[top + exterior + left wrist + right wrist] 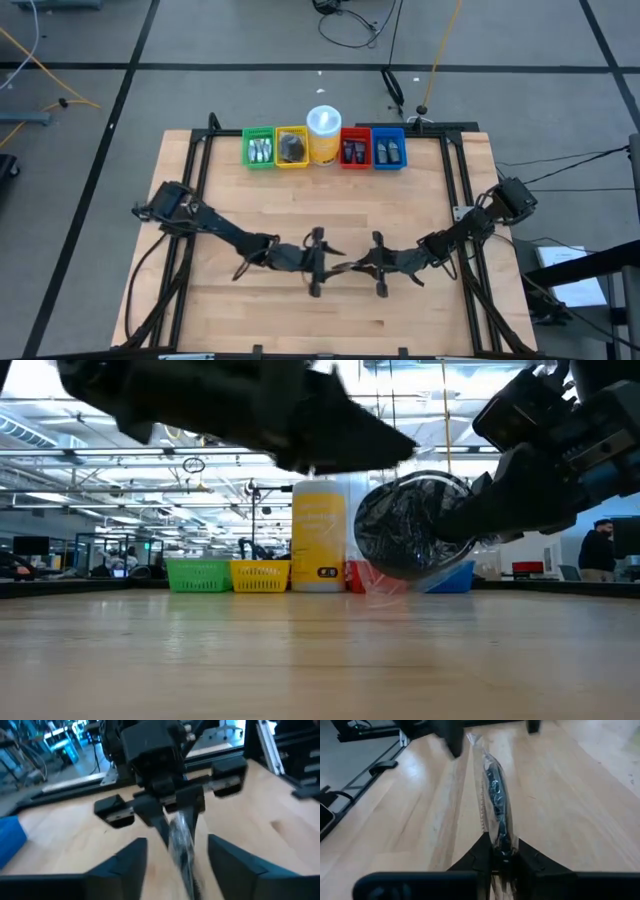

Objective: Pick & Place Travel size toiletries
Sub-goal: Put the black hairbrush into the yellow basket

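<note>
A dark round flat disc sealed in a clear plastic packet point(410, 525) is held above the middle of the table. It stands on edge with its flat face toward the near edge. My right gripper point(501, 862) is shut on it from the table's right. My left gripper point(177, 865) is open and faces the right one, one finger on each side of the packet point(181, 845) with a gap at both sides. In the high view the grippers meet at the packet point(345, 266). Other toiletries lie in the far bins. My right gripper pinches the packet between its two fingers point(530, 862) at the packet's rim nearest to it point(500, 842). The fingers come level, from the table's right. The packet is lifted clear of the table and sticks straight out from the fingertips, on edge, toward my left gripper.
Along the far edge stand a green bin point(259, 148), a yellow bin point(291, 148), a white cylindrical container point(324, 135), a red bin point(354, 148) and a blue bin point(389, 148). Bare wood point(330, 215) lies between the bins and the grippers.
</note>
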Controlling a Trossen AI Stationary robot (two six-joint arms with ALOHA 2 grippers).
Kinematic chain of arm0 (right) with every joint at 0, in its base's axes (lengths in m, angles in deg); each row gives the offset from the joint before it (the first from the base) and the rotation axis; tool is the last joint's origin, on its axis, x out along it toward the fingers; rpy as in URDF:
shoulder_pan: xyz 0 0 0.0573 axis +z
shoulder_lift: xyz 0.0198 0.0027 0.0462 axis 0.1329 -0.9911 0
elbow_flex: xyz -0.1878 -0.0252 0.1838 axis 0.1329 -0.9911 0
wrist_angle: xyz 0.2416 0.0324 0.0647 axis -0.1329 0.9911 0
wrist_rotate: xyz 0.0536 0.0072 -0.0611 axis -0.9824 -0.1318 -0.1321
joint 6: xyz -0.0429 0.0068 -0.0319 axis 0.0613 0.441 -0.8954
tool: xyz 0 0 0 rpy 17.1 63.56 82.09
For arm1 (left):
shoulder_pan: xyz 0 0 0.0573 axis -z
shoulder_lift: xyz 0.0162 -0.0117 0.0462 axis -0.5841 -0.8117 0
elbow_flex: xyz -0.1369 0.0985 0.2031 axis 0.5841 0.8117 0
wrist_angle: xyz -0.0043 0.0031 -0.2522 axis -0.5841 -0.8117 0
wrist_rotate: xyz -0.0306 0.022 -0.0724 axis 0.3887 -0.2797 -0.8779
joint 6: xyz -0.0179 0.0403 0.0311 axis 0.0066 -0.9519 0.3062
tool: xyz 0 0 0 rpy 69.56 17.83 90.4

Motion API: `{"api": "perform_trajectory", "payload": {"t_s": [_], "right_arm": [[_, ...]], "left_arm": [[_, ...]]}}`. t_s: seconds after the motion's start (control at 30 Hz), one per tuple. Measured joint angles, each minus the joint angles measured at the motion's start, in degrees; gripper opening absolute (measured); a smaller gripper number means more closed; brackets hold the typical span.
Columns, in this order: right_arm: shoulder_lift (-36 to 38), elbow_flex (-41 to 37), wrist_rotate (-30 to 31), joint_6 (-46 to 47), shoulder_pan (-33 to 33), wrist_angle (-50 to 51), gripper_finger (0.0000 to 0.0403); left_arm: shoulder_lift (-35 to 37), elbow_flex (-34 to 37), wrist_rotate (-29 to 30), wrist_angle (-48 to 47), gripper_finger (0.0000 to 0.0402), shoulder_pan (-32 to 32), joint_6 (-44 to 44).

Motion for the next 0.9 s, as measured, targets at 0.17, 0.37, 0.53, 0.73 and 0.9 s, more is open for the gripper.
{"api": "perform_trajectory", "payload": {"t_s": [0.17,0.37,0.53,0.73,0.9], "right_arm": [[-0.02,0.07,0.10,-0.37,-0.04,-0.45,0.0033],[-0.02,0.00,0.24,-0.20,-0.39,-0.32,0.0043],[0.01,0.06,0.02,-0.67,-0.31,0.78,0.0041],[0.01,-0.01,0.01,3.02,-0.40,4.48,0.0116],[0.01,-0.04,0.25,3.58,-0.98,6.60,0.0186]], "left_arm": [[-4.39,-5.45,-0.26,-5.03,0.0261,-0.57,3.35],[-8.07,-10.44,4.12,-11.44,0.0227,0.02,3.72],[-8.30,-12.91,4.37,-17.23,0.0138,0.05,5.70],[-8.25,-12.93,4.43,-20.53,0.0017,0.03,8.59],[-5.48,-12.83,11.49,-28.06,0.0029,0.46,13.96]]}}
